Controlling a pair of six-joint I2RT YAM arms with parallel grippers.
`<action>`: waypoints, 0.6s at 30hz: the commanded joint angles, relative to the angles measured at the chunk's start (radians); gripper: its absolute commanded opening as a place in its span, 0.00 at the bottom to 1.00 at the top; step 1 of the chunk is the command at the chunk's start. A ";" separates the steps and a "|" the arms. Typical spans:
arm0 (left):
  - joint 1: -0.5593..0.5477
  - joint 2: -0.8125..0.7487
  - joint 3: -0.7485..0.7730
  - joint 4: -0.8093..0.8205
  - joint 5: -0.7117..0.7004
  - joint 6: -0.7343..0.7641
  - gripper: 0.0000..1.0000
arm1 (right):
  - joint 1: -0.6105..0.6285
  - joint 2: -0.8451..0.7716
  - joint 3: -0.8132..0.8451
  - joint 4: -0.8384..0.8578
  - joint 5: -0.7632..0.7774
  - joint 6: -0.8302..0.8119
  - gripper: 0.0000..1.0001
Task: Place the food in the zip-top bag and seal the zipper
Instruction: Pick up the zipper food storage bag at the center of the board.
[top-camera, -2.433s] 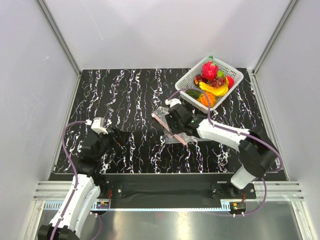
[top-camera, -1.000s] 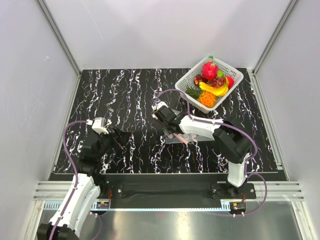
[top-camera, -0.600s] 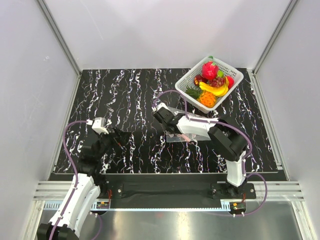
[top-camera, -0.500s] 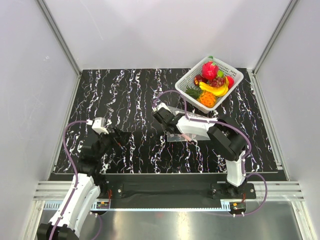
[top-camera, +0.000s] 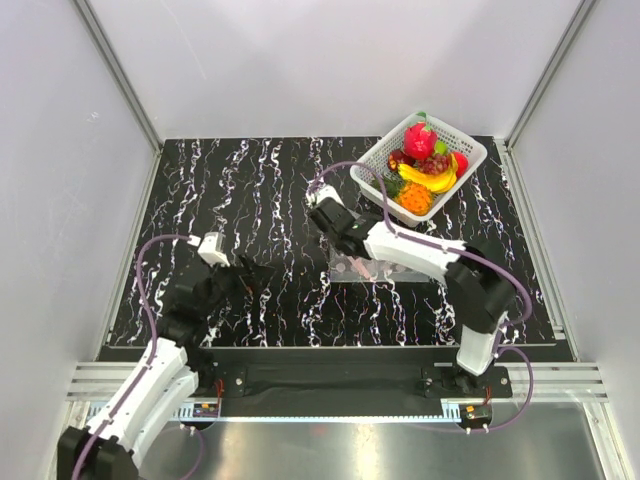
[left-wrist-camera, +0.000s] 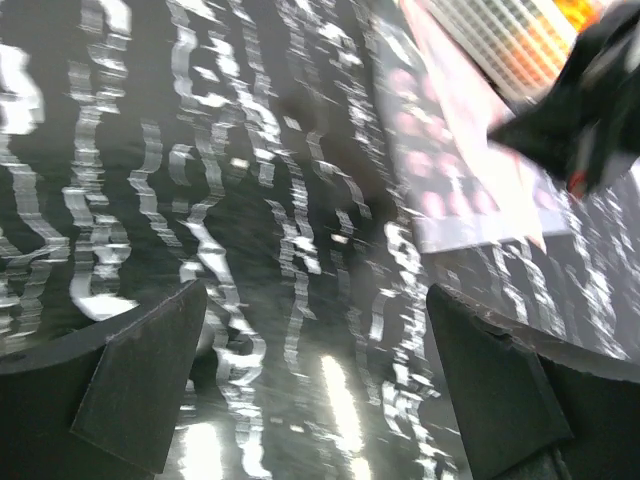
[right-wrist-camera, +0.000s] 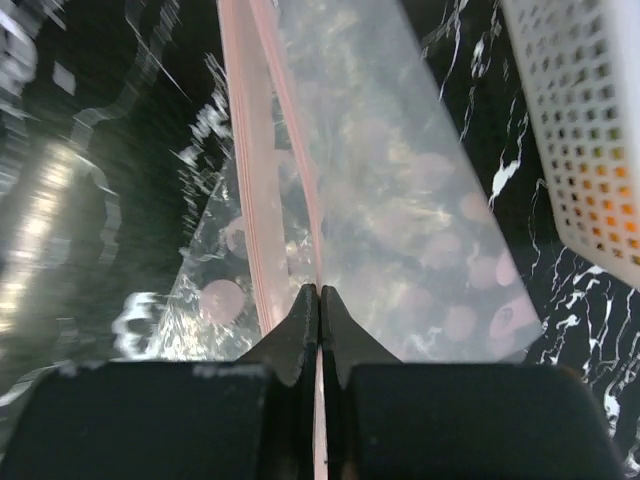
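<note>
Black desk (top-camera: 250, 190) veined with white, pale walls (top-camera: 300, 60) on three sides, and nearest us the left gripper (left-wrist-camera: 315, 300) hangs low over the marble pattern, its two dark wedge fingers spread wide with nothing between them; that arm has nudged forward since a second ago. Its own camera is smeared with blur, yet it gives a low, sidelong look at the zip-top bag (left-wrist-camera: 450, 170) lying flat, pink spots showing through the clear film, with a dark blurred shape over its far end. From overhead that bag is only a pale glassy patch under the right arm, mid-desk. Switch to the right wrist and there's the real story: the right gripper (right-wrist-camera: 318, 300) has snapped closed, half open a second back, and now its fingertips meet on the zipper (right-wrist-camera: 255, 200), the thin pink strip running straight away from the pinch. Crinkly, glossy plastic fans out to the right of it. Overhead, the right arm has also reached a touch farther back than before. Beyond, at the far right corner, the white lattice basket (top-camera: 372, 160) holds the food: the orange pineapple (top-camera: 415, 198) at its near end, dark grapes (top-camera: 435, 163) higher up, with a yellow banana (top-camera: 428, 180) between them and a red fruit (top-camera: 418, 140) on top.
</note>
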 joint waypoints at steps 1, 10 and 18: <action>-0.096 0.021 0.132 0.063 -0.060 -0.096 0.99 | 0.003 -0.130 0.127 -0.061 -0.094 0.115 0.00; -0.207 0.126 0.408 -0.029 -0.066 -0.147 0.99 | 0.003 -0.221 0.259 -0.158 -0.303 0.308 0.00; -0.247 0.162 0.546 -0.146 -0.100 -0.110 0.99 | 0.003 -0.259 0.258 -0.118 -0.430 0.434 0.00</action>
